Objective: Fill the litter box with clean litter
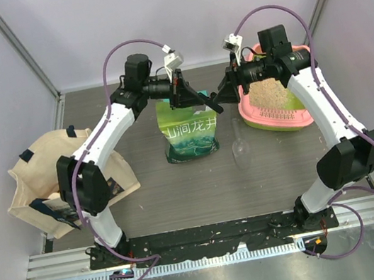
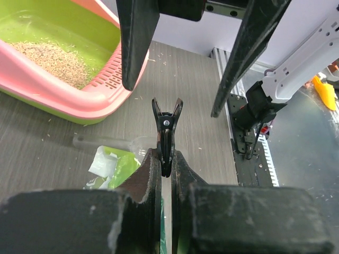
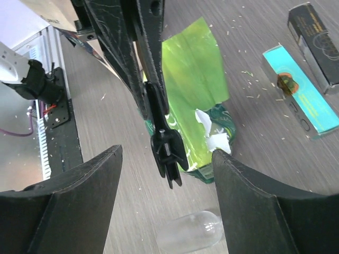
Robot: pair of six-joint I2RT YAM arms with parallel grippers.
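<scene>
The litter box (image 1: 300,119), pink rim and green basin, sits at the back right and holds pale beige litter (image 1: 271,94). The left wrist view shows the box (image 2: 100,92) and litter (image 2: 50,55) too. My left gripper (image 1: 198,100) is shut on a small black clip (image 2: 166,132) and holds it in the air above the green printed bag (image 1: 188,136). My right gripper (image 1: 225,95) is open, facing the left one. Its fingers (image 3: 69,206) stand on either side of the clip (image 3: 167,151) without touching it.
A clear plastic scoop (image 1: 240,147) lies on the table between the bag and the box, under the right gripper (image 3: 190,233). A beige tote bag (image 1: 57,179) lies at the left. A teal box (image 3: 299,90) and a dark box (image 3: 318,37) lie beyond the green bag.
</scene>
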